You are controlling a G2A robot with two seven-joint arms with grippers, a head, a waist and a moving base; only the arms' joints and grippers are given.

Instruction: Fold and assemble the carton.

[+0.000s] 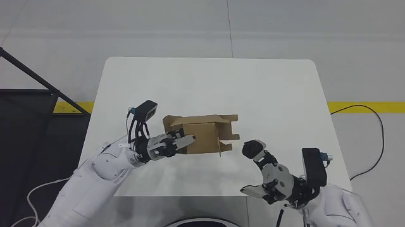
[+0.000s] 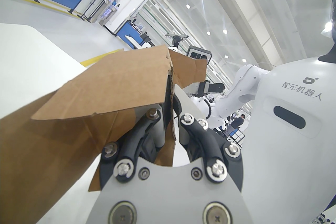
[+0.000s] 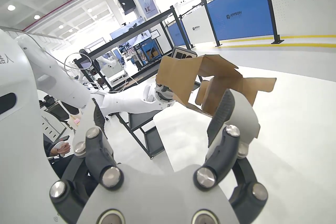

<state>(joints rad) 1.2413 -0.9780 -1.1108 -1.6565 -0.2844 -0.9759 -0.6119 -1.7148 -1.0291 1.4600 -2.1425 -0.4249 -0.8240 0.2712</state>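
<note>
Cardboard carton (image 1: 204, 136) clamped in left gripper (image 1: 185, 142); right gripper (image 1: 252, 170) hangs nearby, fingers spread.

1. The table (image 1: 266, 88) has a plain white top, rectangular with rounded corners.
2. It stands on a pale grey floor (image 1: 158, 18). A yellow floor line (image 1: 364, 107) runs crosswise and shows on both sides of the table, at about the middle of its depth.
3. A brown cardboard carton (image 1: 202, 135), partly folded with open flaps, is over the near-middle part of the top, nearer the robot's left edge. In the right wrist view it looks raised above the surface. Whether any edge touches the top cannot be told.
</note>
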